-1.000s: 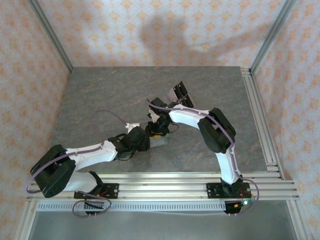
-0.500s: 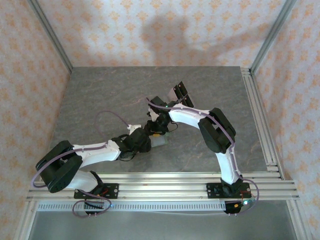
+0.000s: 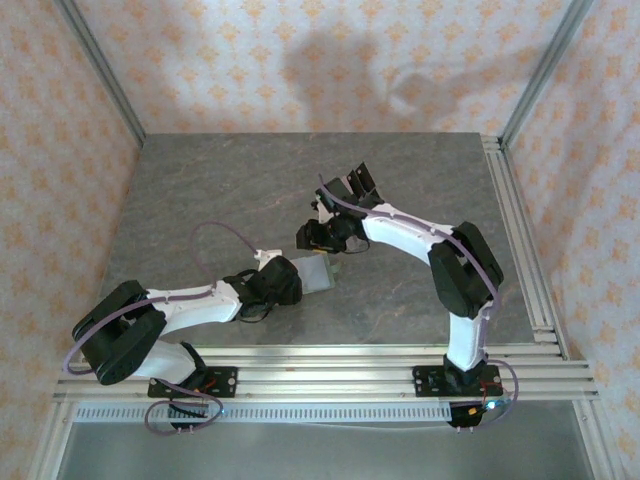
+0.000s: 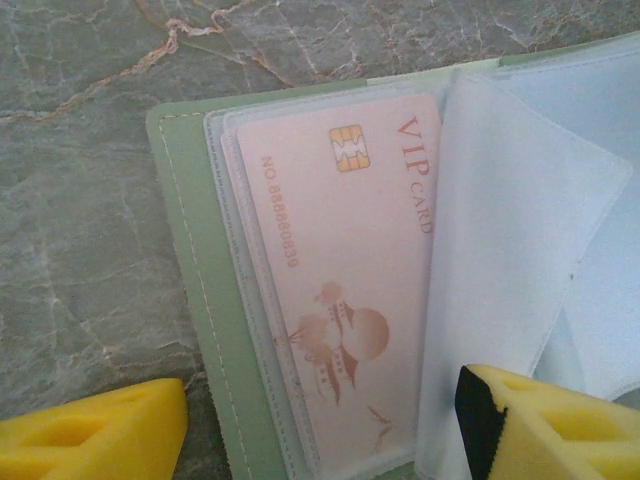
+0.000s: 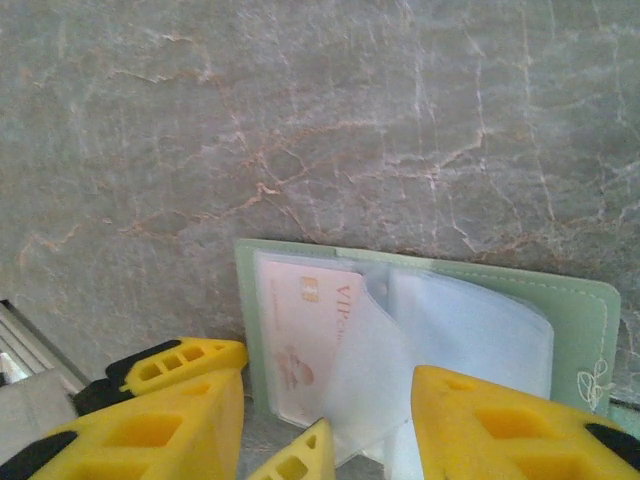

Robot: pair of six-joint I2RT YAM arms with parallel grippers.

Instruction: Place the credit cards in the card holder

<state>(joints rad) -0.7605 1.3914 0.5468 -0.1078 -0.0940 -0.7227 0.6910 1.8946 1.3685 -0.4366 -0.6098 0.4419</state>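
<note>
Top view: the left gripper sits at the left edge of the card holder, which lies open mid-table. The right gripper hangs just behind it, and the black credit cards lie farther back.

Left wrist view: the jaws are spread wide. One fingertip is over bare table and the other over the clear sleeves, beside a sleeved pink card. Nothing is pinched, and contact is unclear.

Right wrist view: the jaws are parted and empty, above the holder's edge.

walls: pink-orange floral paper | table: grey marble top | rails: alu, rt + near edge
</note>
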